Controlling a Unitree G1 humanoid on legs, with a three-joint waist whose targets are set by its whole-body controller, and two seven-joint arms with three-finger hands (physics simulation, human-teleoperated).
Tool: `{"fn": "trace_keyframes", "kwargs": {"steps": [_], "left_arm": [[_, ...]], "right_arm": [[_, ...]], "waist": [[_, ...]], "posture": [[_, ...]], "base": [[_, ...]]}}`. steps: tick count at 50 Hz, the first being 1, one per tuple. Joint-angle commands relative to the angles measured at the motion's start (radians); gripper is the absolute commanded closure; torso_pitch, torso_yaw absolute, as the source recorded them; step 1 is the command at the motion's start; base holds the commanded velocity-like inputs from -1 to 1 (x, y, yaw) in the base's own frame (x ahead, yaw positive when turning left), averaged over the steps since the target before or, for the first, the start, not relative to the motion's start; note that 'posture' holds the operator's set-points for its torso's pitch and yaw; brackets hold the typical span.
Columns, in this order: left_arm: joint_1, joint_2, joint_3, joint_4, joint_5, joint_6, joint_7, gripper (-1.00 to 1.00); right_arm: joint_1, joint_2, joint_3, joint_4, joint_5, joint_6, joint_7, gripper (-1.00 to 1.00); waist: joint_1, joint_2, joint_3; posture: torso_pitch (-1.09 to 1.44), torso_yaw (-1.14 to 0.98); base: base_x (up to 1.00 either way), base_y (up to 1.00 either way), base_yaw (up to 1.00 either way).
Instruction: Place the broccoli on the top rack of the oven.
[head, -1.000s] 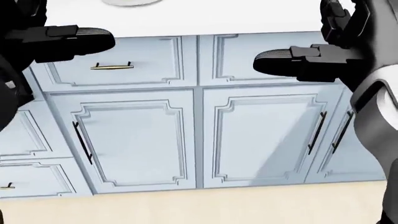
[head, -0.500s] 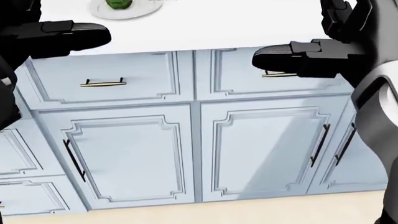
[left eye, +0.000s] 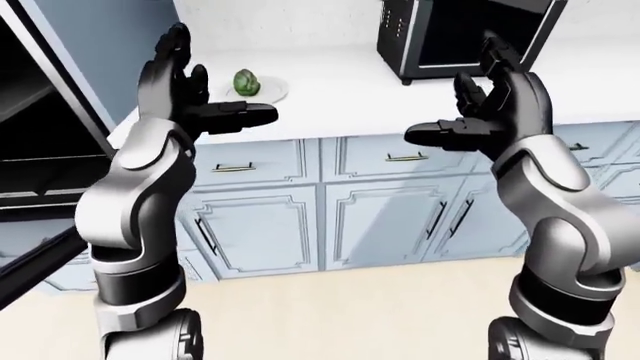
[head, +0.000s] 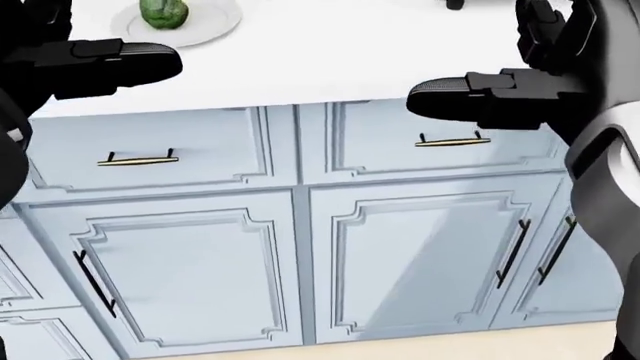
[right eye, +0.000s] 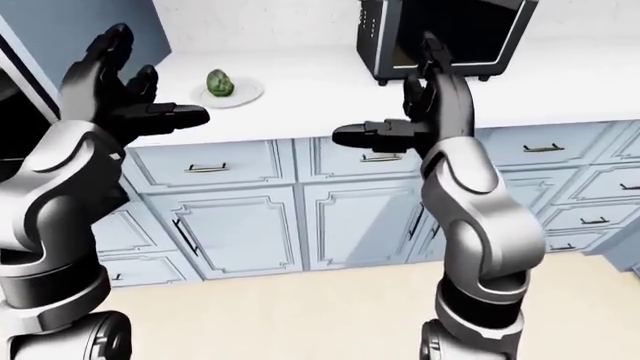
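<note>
A green broccoli (left eye: 247, 82) lies on a white plate (left eye: 272, 91) on the white counter (left eye: 340, 90), and shows at the top left of the head view as the broccoli (head: 163, 12). My left hand (left eye: 195, 94) is raised just left of the plate, fingers spread, holding nothing. The right hand (left eye: 478, 112) hangs open at the same height over the counter's edge, well right of the broccoli. At the left edge of the left-eye view the oven (left eye: 35, 142) stands open with dark racks inside.
A black microwave-like box (left eye: 455, 34) sits on the counter at upper right. Pale blue drawers and cabinet doors (head: 290, 255) fill the space below the counter. Beige floor (left eye: 340, 315) lies beneath. The oven door (left eye: 40, 262) juts out low at left.
The head camera has tilted up: the cabinets slid down the picture and the plate with the broccoli came further into view at the top left. Both hands keep their open pose.
</note>
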Motion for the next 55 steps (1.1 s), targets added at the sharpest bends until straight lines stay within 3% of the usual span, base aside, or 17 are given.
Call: {"fn": "trace_keyframes", "kwargs": {"steps": [1,3,4,6,8,11,14,17,18,26,30,39,44,45,47,50,55], "left_arm": [[-0.026,0.013,0.013,-0.017,0.007,-0.035,0.001,-1.0],[-0.027,0.013,0.013,-0.019,0.007,-0.033,0.002,-1.0],[-0.027,0.013,0.013,-0.022,0.006,-0.03,0.003,-1.0],[-0.026,0.013,0.012,-0.014,0.009,-0.037,0.001,-1.0],[-0.028,0.014,0.012,-0.013,0.01,-0.037,0.001,-1.0],[-0.028,0.013,0.012,-0.016,0.01,-0.034,0.001,-1.0],[-0.028,0.013,0.013,-0.009,0.011,-0.039,-0.001,-1.0],[-0.026,0.013,0.013,-0.01,0.011,-0.04,-0.001,-1.0],[-0.027,0.013,0.013,-0.011,0.011,-0.039,-0.001,-1.0],[-0.028,0.011,0.011,-0.012,0.011,-0.037,0.001,-1.0],[-0.028,0.012,0.013,-0.011,0.011,-0.037,0.0,-1.0],[-0.026,0.011,0.011,-0.015,0.011,-0.035,0.001,-1.0],[-0.024,0.011,0.009,-0.005,0.015,-0.045,-0.003,-1.0],[-0.025,0.011,0.01,-0.009,0.014,-0.041,-0.002,-1.0],[-0.023,0.01,0.011,-0.01,0.014,-0.043,-0.003,-1.0],[-0.023,0.009,0.012,-0.015,0.014,-0.039,-0.001,-1.0],[-0.029,0.006,0.005,0.005,0.027,-0.125,-0.014,-1.0]], "right_arm": [[-0.029,-0.005,-0.001,-0.024,0.003,-0.027,0.005,-1.0],[-0.03,-0.004,0.001,-0.025,0.002,-0.025,0.004,-1.0],[-0.031,-0.004,0.0,-0.025,0.002,-0.024,0.004,-1.0],[-0.033,-0.004,-0.001,-0.026,0.002,-0.021,0.003,-1.0],[-0.032,-0.004,0.0,-0.023,0.001,-0.024,0.004,-1.0],[-0.033,-0.004,-0.001,-0.025,0.001,-0.021,0.005,-1.0],[-0.033,-0.002,0.001,-0.026,0.0,-0.019,0.003,-1.0],[-0.033,-0.002,0.0,-0.028,0.001,-0.017,0.004,-1.0],[-0.034,-0.002,0.0,-0.028,0.001,-0.016,0.003,-1.0],[-0.031,-0.002,0.0,-0.023,0.0,-0.022,0.006,-1.0],[-0.029,-0.003,-0.001,-0.024,0.0,-0.022,0.007,-1.0],[-0.028,-0.002,0.0,-0.026,0.0,-0.02,0.007,-1.0],[-0.028,-0.002,0.0,-0.023,-0.002,-0.022,0.008,-1.0],[-0.028,-0.002,0.0,-0.024,-0.002,-0.021,0.008,-1.0],[-0.027,-0.002,0.0,-0.025,-0.002,-0.022,0.009,-1.0],[-0.028,-0.002,0.0,-0.028,-0.002,-0.017,0.009,-1.0],[-0.033,-0.001,0.0,-0.031,-0.001,-0.01,0.005,-1.0]], "waist": [[0.002,0.003,-0.021],[-0.003,0.061,-0.04],[0.004,0.029,-0.037],[0.004,0.044,-0.034],[0.009,0.027,-0.043],[0.013,-0.005,-0.005],[0.026,-0.07,-0.005],[0.025,-0.043,-0.009],[0.021,-0.041,-0.036],[0.007,-0.012,-0.035],[-0.005,0.052,-0.041],[-0.002,-0.016,-0.027],[0.007,-0.096,-0.029],[-0.001,-0.06,-0.03],[0.005,-0.083,-0.039],[0.005,-0.067,-0.042],[-0.003,0.011,-0.028]], "posture": [[0.0,0.0],[0.0,0.0],[0.0,0.0],[0.0,0.0],[0.0,0.0],[0.0,0.0],[0.0,0.0],[0.0,0.0],[0.0,0.0],[0.0,0.0],[0.0,0.0],[0.0,0.0],[0.0,0.0],[0.0,0.0],[0.0,0.0],[0.0,0.0],[0.0,0.0]], "base": [[0.08,0.0,0.0],[0.07,0.0,0.0],[0.07,0.0,0.0],[0.06,0.0,0.0],[0.05,0.0,0.0],[0.04,0.0,0.0],[0.04,0.0,0.0],[0.04,0.01,0.0],[0.05,0.04,0.0],[0.04,0.12,0.0],[0.04,0.22,0.0],[0.04,0.23,0.0],[0.04,0.24,0.0],[0.05,0.24,0.0],[0.04,0.24,0.0],[0.04,0.24,0.0],[0.04,0.24,0.0]]}}
